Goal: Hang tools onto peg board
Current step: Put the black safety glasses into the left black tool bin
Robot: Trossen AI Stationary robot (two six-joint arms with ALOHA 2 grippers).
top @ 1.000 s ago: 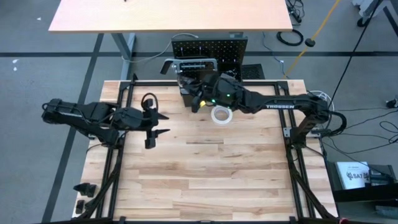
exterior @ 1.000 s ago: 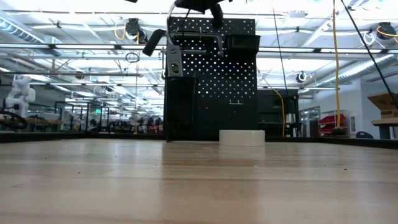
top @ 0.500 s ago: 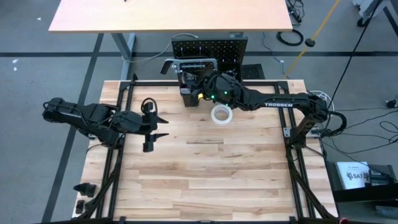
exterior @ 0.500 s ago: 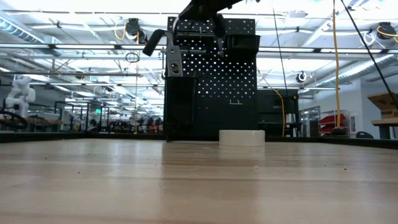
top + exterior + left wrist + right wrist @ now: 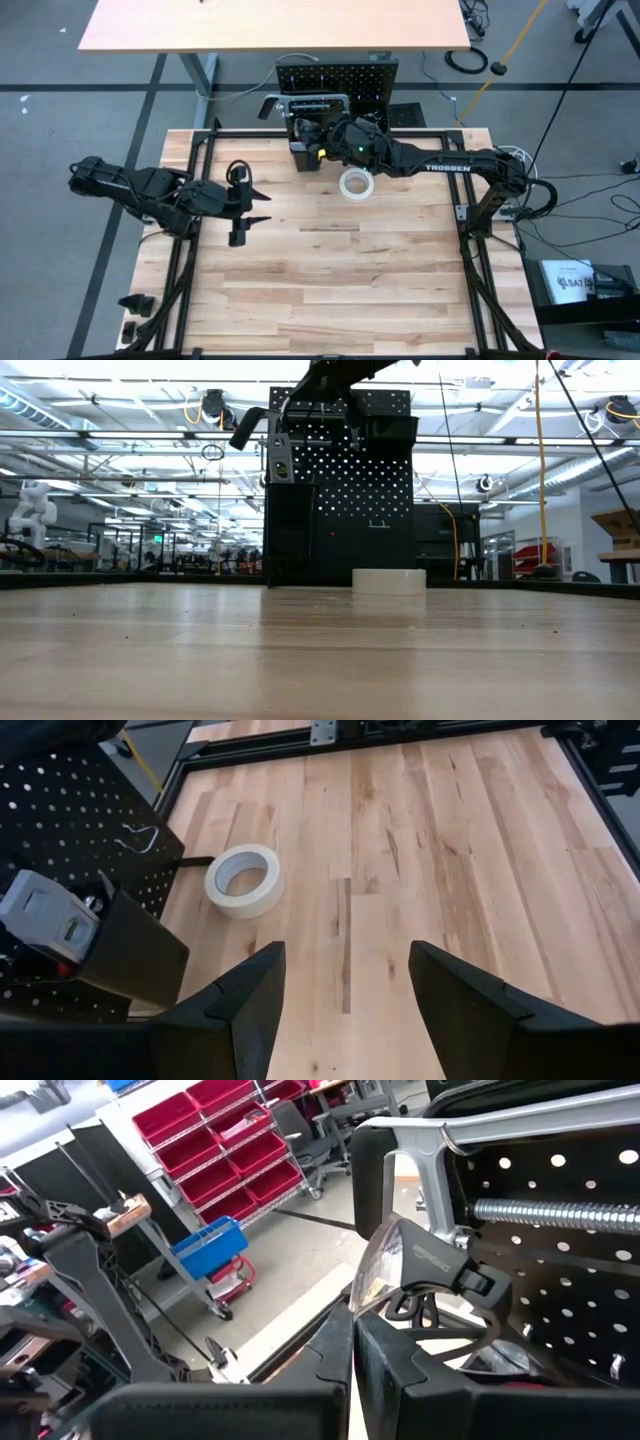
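Note:
The black peg board (image 5: 336, 74) (image 5: 340, 480) stands upright at the table's far edge. A grey clamp with a black handle (image 5: 285, 445) (image 5: 480, 1170) hangs near its top. My right gripper (image 5: 306, 136) (image 5: 352, 1342) is shut and reaches level to the clamp's lower part. The white tape roll (image 5: 355, 184) (image 5: 243, 880) lies flat on the table before the board. My left gripper (image 5: 258, 206) (image 5: 345, 1010) hovers open over the table's left part, with nothing between its fingers. My right gripper's shut fingertips (image 5: 345, 1330) stand right at a clear grey piece (image 5: 385, 1270) beside the clamp's black lever (image 5: 435, 1270). The fingers come level from the table's right side. I cannot tell whether they touch it.
A black box-shaped bin (image 5: 135, 955) on the board's lower left holds a pale grey tool (image 5: 45, 915). Bare wooden tabletop (image 5: 340, 280) spreads from the tape roll to the near edge. Black frame rails (image 5: 475, 250) run along both sides.
My right gripper has rolled about its own line and come down a little toward the top of the peg board, staying shut. The tape roll and the hanging clamp have kept their places.

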